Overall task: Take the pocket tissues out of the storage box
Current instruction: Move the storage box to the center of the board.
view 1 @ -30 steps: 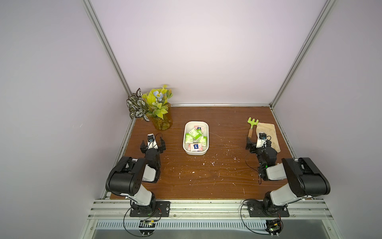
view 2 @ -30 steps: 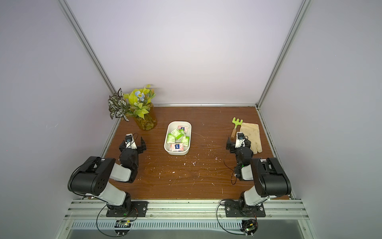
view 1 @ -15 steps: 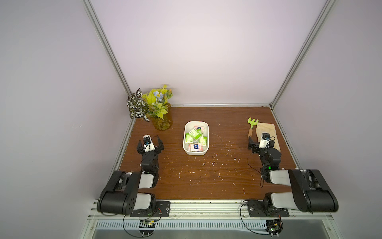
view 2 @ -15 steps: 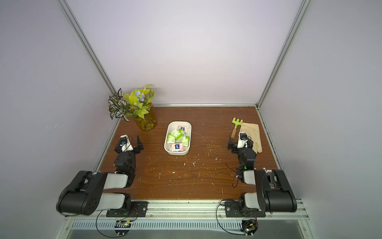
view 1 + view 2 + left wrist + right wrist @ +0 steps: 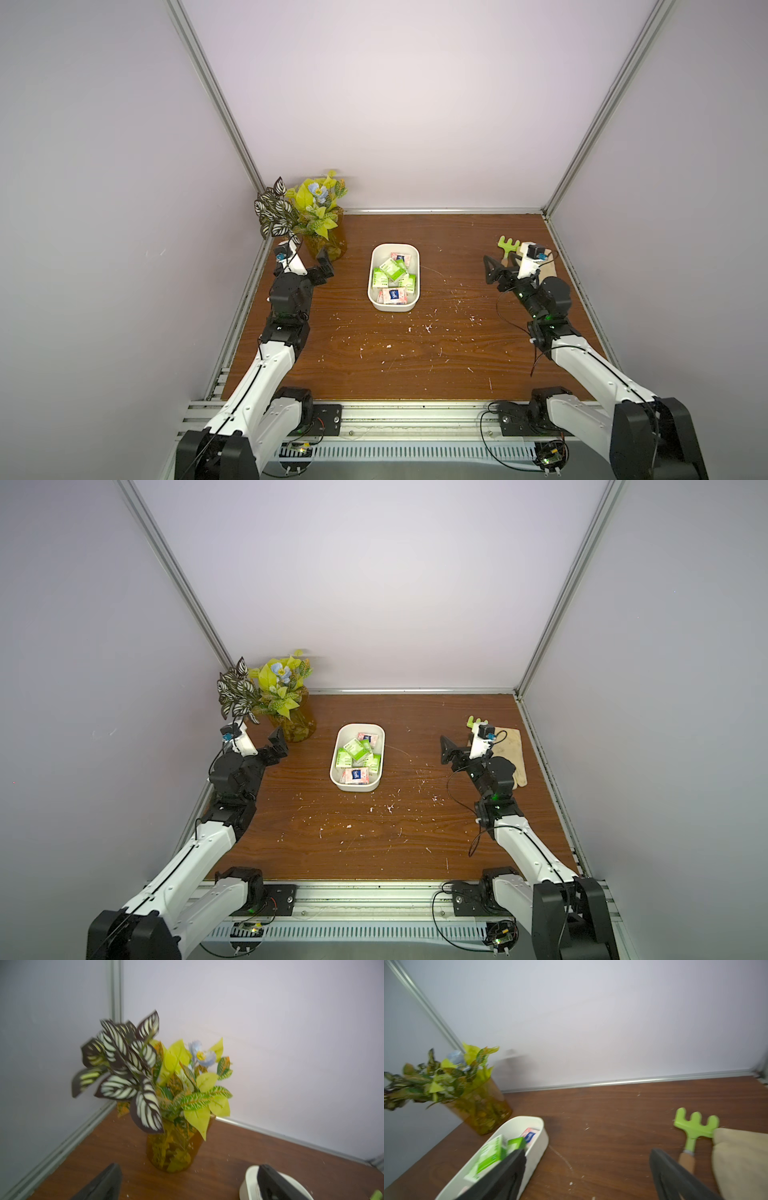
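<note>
The white storage box (image 5: 394,308) stands mid-table in both top views, with several pocket tissues (image 5: 392,269) piled inside, green-and-white ones above pink ones with a dark blue label (image 5: 355,775). My left gripper (image 5: 306,266) hovers open left of the box, beside the vase, with nothing between its fingers (image 5: 104,1184). Open and empty too, my right gripper (image 5: 503,268) hangs to the right of the box. In the right wrist view one finger (image 5: 504,1176) covers part of the box (image 5: 537,1147) and the green packets (image 5: 492,1151).
An amber vase of artificial leaves and flowers (image 5: 326,245) stands at the back left, close to my left gripper. A green toy rake (image 5: 693,1128) and a beige glove (image 5: 513,750) lie at the right edge. White crumbs speckle the wooden table (image 5: 395,353).
Both arms have unfolded and stretched forward, carrying the grippers up and toward the back of the table. Both grippers stayed open. The box and packets have not moved.
</note>
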